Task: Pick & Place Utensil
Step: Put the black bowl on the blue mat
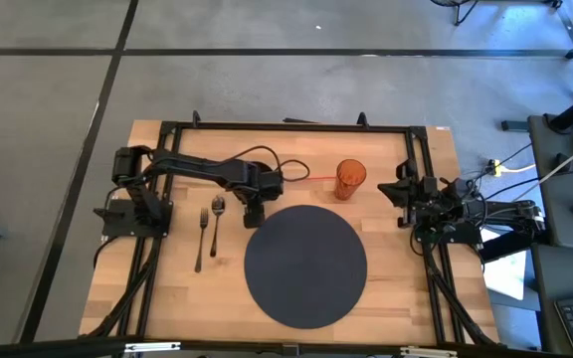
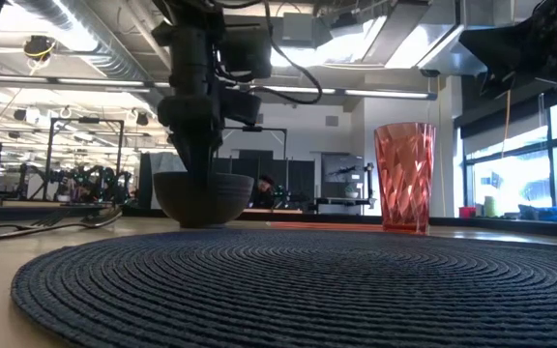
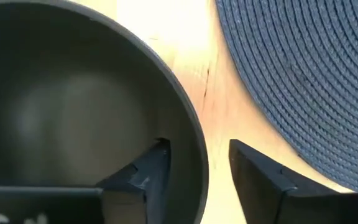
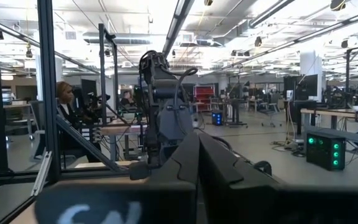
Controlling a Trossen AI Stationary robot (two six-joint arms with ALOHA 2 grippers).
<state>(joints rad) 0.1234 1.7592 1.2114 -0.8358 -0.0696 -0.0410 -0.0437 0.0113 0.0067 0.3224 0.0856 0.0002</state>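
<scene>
We read this as partway through. The left gripper sits over a dark bowl at about 10 o'clock off the round mat, bowl standing on the bench just off the mat's edge. Its fingers are spread apart, one inside the bowl wall and one outside, closing on the rim (looks like a grasp). Fork and spoon lie side by side at 9 o'clock of the mat, untouched by either arm. So the utensil pick and place is still left, we judge. Orange cup stands at 12 o'clock. The right gripper is parked at 3 o'clock, fingers together, empty.
</scene>
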